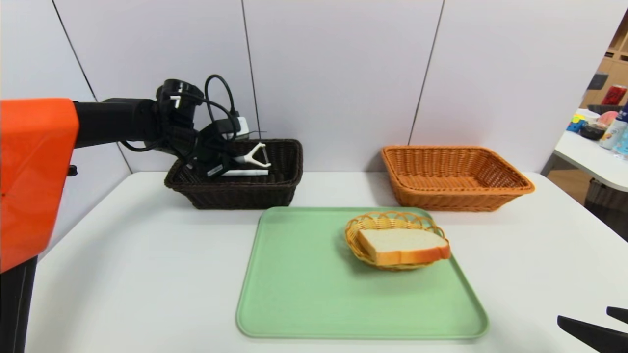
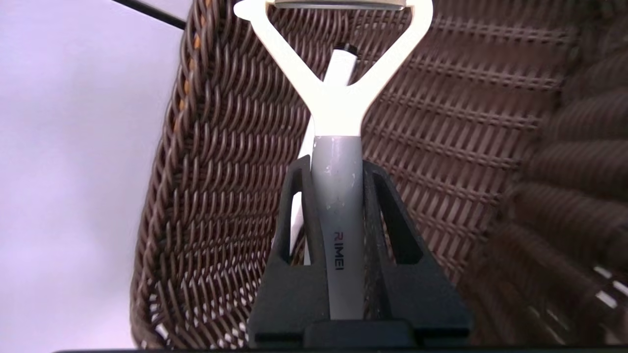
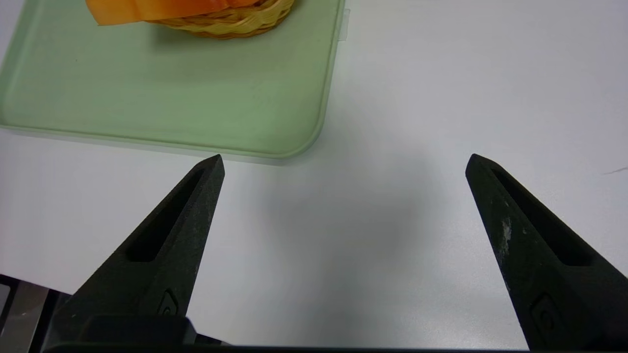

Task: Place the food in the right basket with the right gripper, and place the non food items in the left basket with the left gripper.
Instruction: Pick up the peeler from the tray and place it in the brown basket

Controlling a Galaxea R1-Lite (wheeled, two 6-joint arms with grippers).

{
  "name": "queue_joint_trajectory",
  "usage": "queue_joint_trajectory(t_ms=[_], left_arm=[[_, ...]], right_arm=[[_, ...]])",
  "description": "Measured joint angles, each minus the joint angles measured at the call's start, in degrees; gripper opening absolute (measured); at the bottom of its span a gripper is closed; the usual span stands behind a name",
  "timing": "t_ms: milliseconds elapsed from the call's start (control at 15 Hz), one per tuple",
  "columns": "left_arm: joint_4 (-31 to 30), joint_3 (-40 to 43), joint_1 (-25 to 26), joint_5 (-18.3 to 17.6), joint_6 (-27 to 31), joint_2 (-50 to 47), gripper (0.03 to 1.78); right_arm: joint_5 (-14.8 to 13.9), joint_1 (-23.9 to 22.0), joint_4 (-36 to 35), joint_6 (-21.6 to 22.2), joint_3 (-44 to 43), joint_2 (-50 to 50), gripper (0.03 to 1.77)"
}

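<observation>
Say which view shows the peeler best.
The left wrist view: peeler head and handle show, the left gripper shut on the handle. The head view shows its white head, small, in the dark basket. The right wrist view lacks it.

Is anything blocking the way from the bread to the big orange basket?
Nothing visible stands between the bread slice and the orange-tan wicker basket. The slice just has to clear the rims of the small yellow basket and the big one.

Small oval yellow wicker basket (image 1: 351,240) on green tray (image 1: 314,289); tray on white bench (image 1: 137,274). Red can (image 1: 614,95) at far right.
</observation>
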Motion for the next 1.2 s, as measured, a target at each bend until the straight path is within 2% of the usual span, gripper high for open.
queue_joint_trajectory(t_ms=[133, 1000, 1200], left_arm=[[-2.23, -0.28, -0.04, 0.02, -0.26, 1.82, 0.26], [-4.4, -0.37, 0.0, 0.0, -6.84, 3.06, 0.26], [-4.49, -0.37, 0.0, 0.02, -7.47, 2.86, 0.73]], right_arm=[[0.02, -0.3, 0.09, 0.0, 0.04, 0.06, 1.7], [0.0, -0.43, -0.22, -0.01, 0.15, 0.23, 1.7], [0.02, -0.41, -0.21, -0.04, 0.15, 0.23, 1.7]])
